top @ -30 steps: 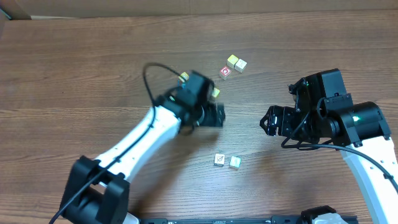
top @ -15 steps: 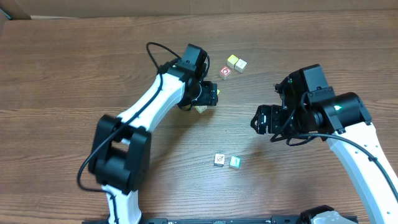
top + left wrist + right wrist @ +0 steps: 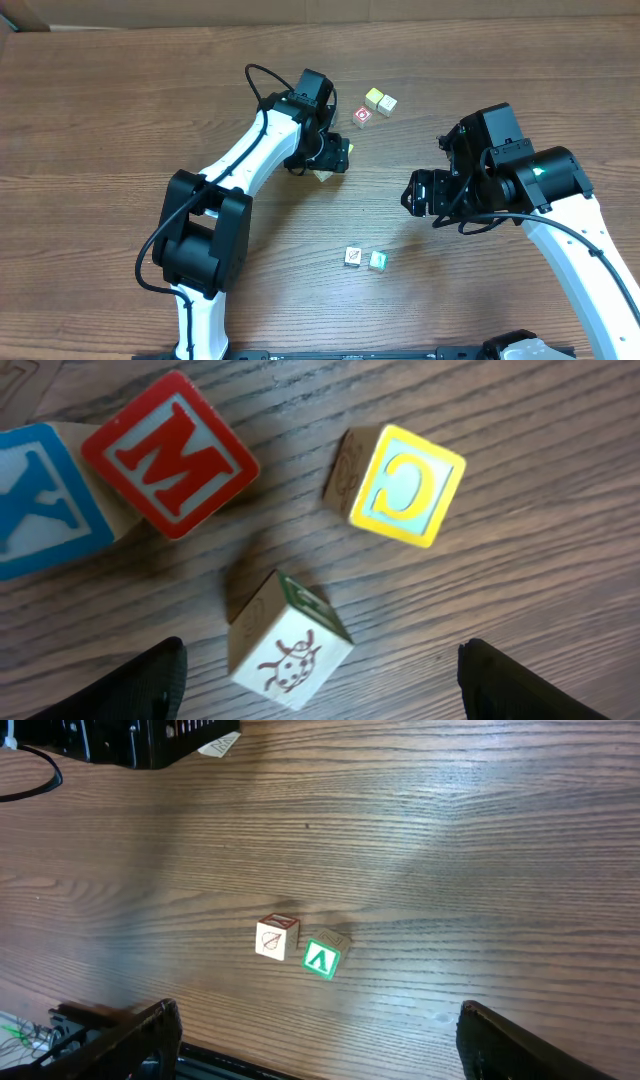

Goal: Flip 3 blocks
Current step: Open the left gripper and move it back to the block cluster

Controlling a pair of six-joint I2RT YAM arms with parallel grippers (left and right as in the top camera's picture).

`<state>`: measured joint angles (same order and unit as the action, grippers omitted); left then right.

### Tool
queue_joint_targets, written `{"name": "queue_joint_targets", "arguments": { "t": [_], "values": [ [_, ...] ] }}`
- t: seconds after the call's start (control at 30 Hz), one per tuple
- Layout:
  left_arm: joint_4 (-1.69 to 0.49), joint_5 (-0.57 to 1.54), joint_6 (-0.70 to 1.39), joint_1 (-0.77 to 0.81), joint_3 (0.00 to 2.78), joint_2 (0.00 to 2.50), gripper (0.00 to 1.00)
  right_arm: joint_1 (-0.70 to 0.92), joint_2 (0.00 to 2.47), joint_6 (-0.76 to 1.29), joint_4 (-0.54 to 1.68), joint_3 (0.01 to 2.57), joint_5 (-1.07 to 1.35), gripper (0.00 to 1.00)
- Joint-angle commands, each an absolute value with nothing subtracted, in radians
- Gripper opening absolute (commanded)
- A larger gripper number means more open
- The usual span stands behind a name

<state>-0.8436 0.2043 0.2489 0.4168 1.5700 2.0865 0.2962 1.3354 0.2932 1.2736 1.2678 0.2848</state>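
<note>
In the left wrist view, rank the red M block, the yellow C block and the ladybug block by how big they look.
1. red M block
2. yellow C block and ladybug block: they look about alike, so they are not ranked against each other.

Bright, even light from above. Soft short shadows beside the blocks [image 3: 276,938]. Mild sheen on table [image 3: 480,810], right wrist view. Left wrist close-up slightly soft.

On the table [image 3: 120,120], the leaf block [image 3: 352,257] lies just left of the letter block [image 3: 378,261] near the front, well apart from a cluster of three blocks [image 3: 374,99] at the back. In the left wrist view, the ladybird block [image 3: 290,650] lies below the M block [image 3: 170,452] and the C block [image 3: 400,482], touching neither.
</note>
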Motion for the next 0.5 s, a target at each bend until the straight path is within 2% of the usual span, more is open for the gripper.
{"name": "queue_joint_targets", "arguments": {
  "t": [0.0,0.33,0.47],
  "values": [
    [-0.849,0.188,0.192,0.411,1.594,2.106,0.80,0.302,1.334,0.287,1.275,1.270,0.294,0.88],
    [-0.854,0.172,0.135,0.411,1.591,2.106,0.82,0.302,1.334,0.307,1.289,1.270,0.298,0.88],
    [-0.849,0.168,0.122,0.411,1.591,2.109,0.79,0.302,1.334,0.310,1.289,1.270,0.302,0.88]
  ]
}}
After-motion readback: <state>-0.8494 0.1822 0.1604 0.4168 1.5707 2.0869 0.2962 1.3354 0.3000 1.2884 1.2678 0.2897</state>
